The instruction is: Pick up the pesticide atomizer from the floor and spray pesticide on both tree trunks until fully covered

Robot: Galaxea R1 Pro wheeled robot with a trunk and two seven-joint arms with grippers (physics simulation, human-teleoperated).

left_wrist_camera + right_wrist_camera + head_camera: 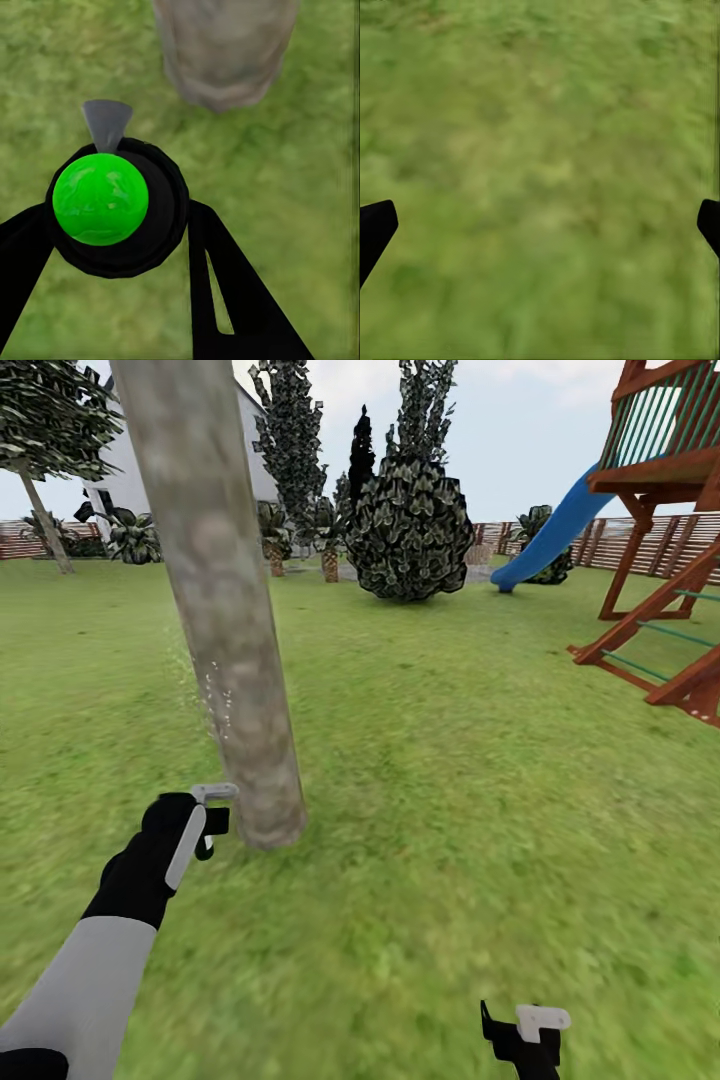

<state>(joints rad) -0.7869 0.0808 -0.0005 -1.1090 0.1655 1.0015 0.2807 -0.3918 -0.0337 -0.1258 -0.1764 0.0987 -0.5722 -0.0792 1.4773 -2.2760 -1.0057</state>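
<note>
The pesticide atomizer, a bright green body in a black collar with a grey nozzle, sits between the black fingers of my left gripper, which is shut on it. In the head view that gripper hovers low beside the base of a thick grey tree trunk, nozzle toward the bark, with fine droplets along the trunk's left side. A second tree stands far off at the left. My right gripper hangs open over bare grass, fingers wide apart.
Grass stretches all around. A wooden play frame with a blue slide stands at the right. Dark bushes, a white house and a fence line the back.
</note>
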